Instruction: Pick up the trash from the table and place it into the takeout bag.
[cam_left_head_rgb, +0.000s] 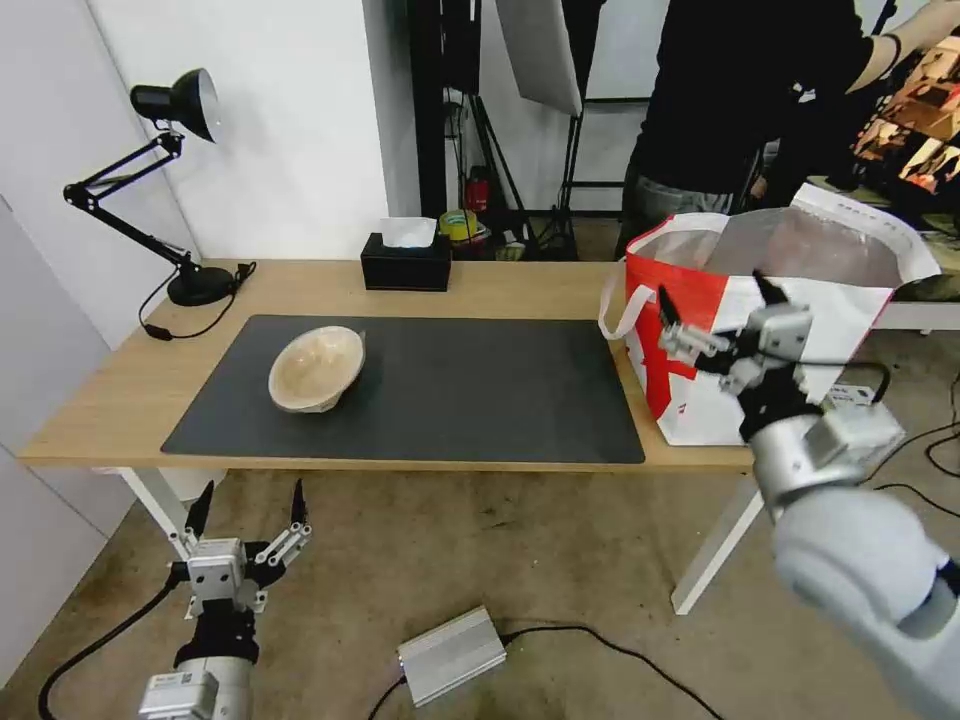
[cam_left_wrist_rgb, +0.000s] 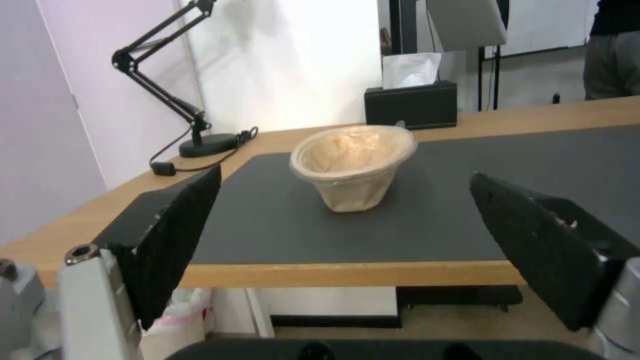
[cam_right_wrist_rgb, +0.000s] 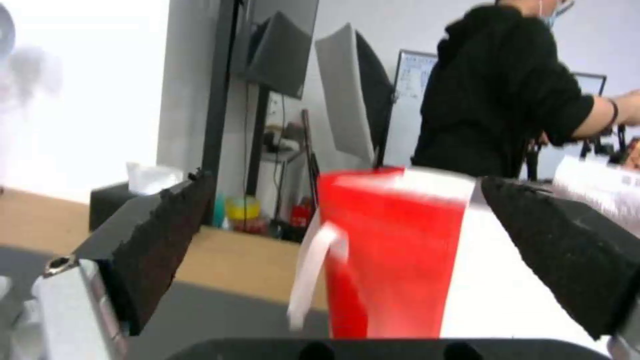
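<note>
A beige pulp bowl (cam_left_head_rgb: 315, 368) lies tilted on the left part of the dark grey mat (cam_left_head_rgb: 480, 400) on the light-wood table (cam_left_head_rgb: 120, 400); the left wrist view has the bowl (cam_left_wrist_rgb: 352, 166) straight ahead. The white takeout bag (cam_left_head_rgb: 770, 320) with a red side panel stands open on the table's right end, silver lining showing; its red panel (cam_right_wrist_rgb: 393, 260) is close in the right wrist view. My right gripper (cam_left_head_rgb: 718, 302) is open and empty, raised in front of the bag's near face. My left gripper (cam_left_head_rgb: 248, 506) is open, just above table height in front of the table's front edge.
A black tissue box (cam_left_head_rgb: 405, 262) stands at the table's back edge and a black desk lamp (cam_left_head_rgb: 170, 190) at the back left corner. A person in black stands behind the bag. A silver box (cam_left_head_rgb: 452, 655) with a cable lies on the floor.
</note>
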